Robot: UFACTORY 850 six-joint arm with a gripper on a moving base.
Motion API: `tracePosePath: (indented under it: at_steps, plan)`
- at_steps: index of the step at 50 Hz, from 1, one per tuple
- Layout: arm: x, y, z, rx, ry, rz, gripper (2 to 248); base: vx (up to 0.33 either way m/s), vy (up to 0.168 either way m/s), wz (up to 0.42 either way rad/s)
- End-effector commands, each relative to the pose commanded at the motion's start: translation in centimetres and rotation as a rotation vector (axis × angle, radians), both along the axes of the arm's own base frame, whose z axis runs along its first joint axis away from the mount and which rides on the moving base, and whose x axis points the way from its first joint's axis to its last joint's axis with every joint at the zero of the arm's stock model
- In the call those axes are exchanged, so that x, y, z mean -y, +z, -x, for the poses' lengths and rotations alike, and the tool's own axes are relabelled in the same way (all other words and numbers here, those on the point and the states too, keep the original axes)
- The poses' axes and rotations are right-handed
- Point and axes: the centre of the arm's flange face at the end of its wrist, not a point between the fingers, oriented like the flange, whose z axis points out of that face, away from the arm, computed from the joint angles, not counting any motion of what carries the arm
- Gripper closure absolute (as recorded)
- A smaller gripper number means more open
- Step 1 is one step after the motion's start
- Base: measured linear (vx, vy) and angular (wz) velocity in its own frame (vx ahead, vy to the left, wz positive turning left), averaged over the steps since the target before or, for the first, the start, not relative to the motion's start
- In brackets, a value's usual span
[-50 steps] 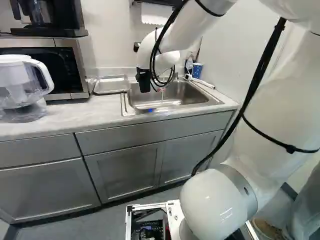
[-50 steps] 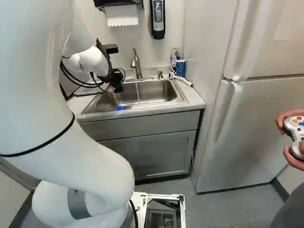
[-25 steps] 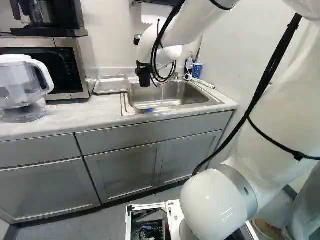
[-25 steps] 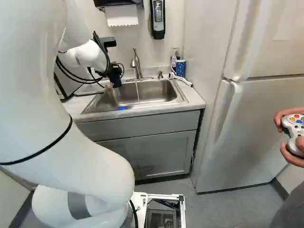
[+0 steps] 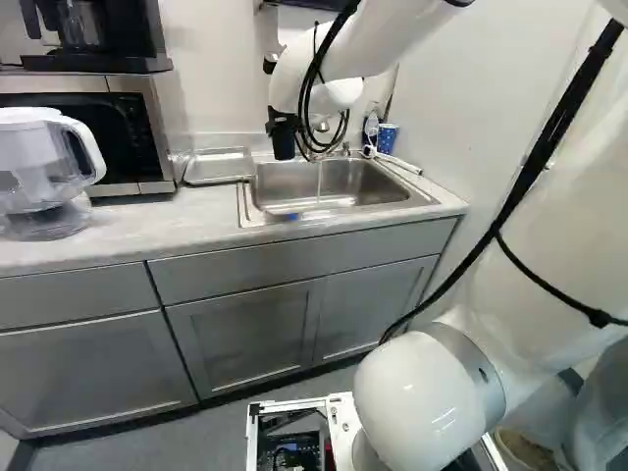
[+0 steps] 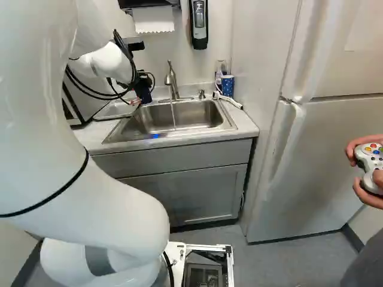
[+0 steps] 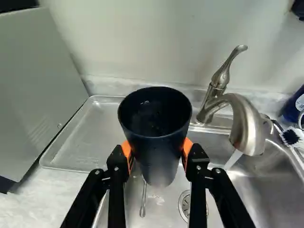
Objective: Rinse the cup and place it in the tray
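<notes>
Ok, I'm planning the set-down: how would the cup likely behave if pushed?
The cup is probably stiff: its rim looks round though the orange pads grip it. Its smooth sides may be slippery wet. Tall and narrower at its base, it could tip.

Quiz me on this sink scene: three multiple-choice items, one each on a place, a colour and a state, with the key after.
1. The cup is:
A) in the tray
B) between the fingers of the gripper
C) on the microwave

2. The finger pads are:
A) orange
B) green
C) white

3. The faucet is:
A) dry
B) covered
C) running

Key:
1 B, the wrist view shows a finger against each side of it.
2 A, both pads show that colour beside the dark cup.
3 C, water falls from its spout.
</notes>
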Motion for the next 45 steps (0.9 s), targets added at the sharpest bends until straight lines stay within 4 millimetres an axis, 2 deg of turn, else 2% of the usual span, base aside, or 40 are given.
tracePosePath:
  at_steps: [18, 45]
  plan:
    - [0.01, 0.11, 0.02, -0.001, -0.005, -0.01, 129, 0.0, 0.0, 0.0]
    - [0.01, 0.11, 0.02, -0.066, -0.114, -0.24, 129, 0.0, 0.0, 0.0]
